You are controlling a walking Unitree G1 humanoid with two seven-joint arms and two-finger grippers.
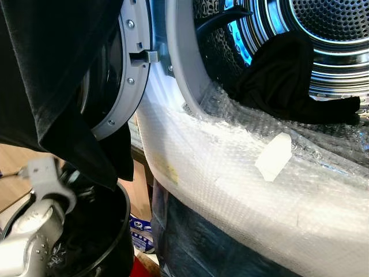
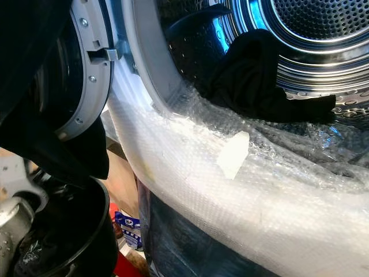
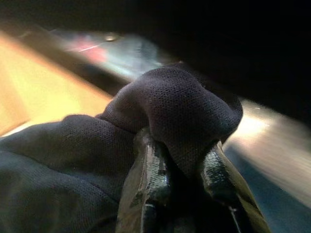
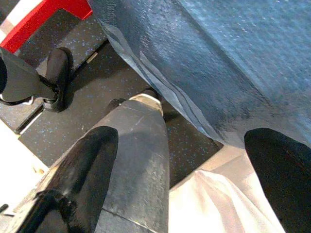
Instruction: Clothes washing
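Note:
The washing machine's steel drum (image 1: 337, 34) stands open at the upper right. A black garment (image 1: 288, 81) lies inside it, draped toward the rim. Bubble wrap (image 1: 230, 179) covers the machine's front below the opening. A second black garment (image 1: 52, 86) hangs at the upper left, in front of the open round door (image 1: 127, 75). In the left wrist view my left gripper (image 3: 182, 145) is shut on a fold of this dark knit fabric (image 3: 180, 102). My right gripper (image 4: 187, 145) hangs low beside the machine's blue-wrapped front (image 4: 218, 58), open, with nothing between its fingers (image 4: 92, 155).
A black round basket (image 1: 112, 231) with dark clothes stands at the lower left, under the hanging garment. My silver left arm (image 1: 29, 236) crosses in front of it. A white tape strip (image 1: 274, 156) sticks on the bubble wrap. Black floor mats (image 4: 97, 82) and a red frame (image 4: 43, 19) lie below.

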